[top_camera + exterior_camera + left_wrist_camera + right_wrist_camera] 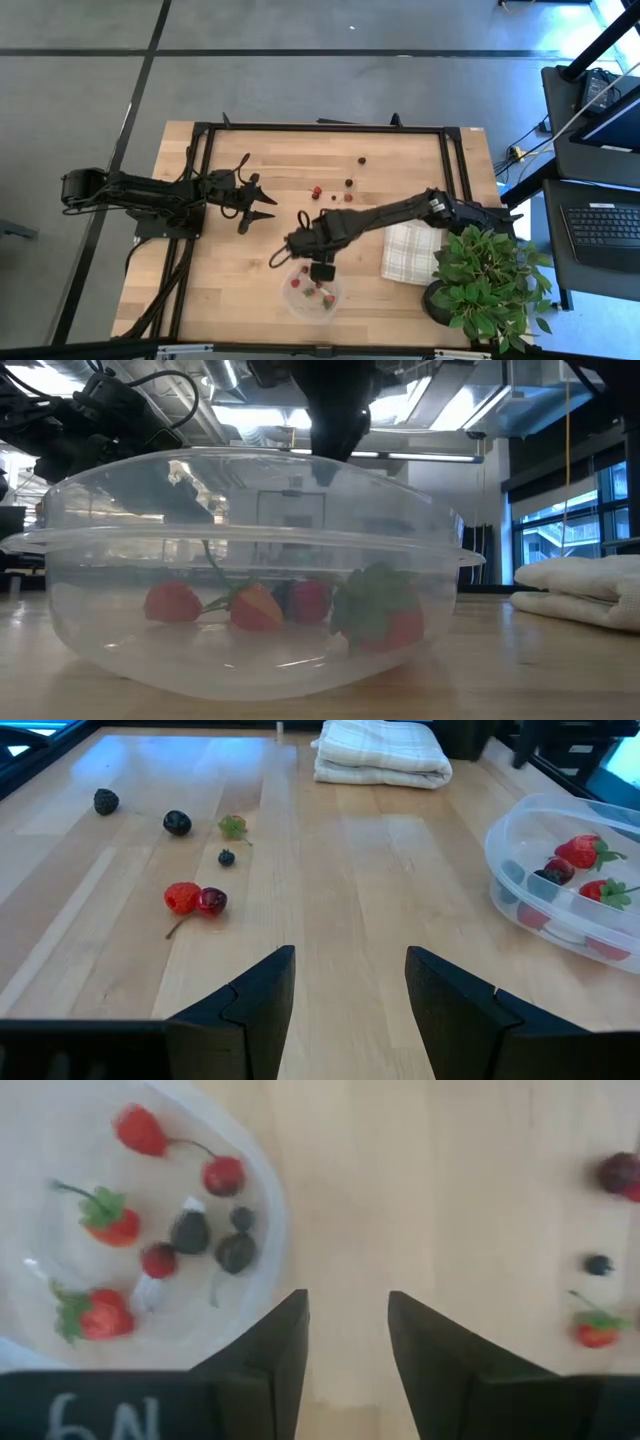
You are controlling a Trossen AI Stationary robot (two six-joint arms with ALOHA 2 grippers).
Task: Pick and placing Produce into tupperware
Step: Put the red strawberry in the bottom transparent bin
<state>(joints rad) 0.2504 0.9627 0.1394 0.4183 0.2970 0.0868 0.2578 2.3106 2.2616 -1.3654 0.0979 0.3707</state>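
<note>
Right gripper (321,271), fingers apart and empty, hovers over our round clear plastic tupperware (297,302); next we fetch the loose red berries (316,191).

The right gripper (321,271) hangs over the tupperware (312,292) rim; the left gripper (262,207) waits well apart.

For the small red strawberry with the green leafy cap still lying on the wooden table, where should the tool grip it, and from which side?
Grip the small red strawberry across its rounded body, coming straight down from above. It lies free on the wooden table, apart from its neighbours, so open fingers probably fit either side.
</note>
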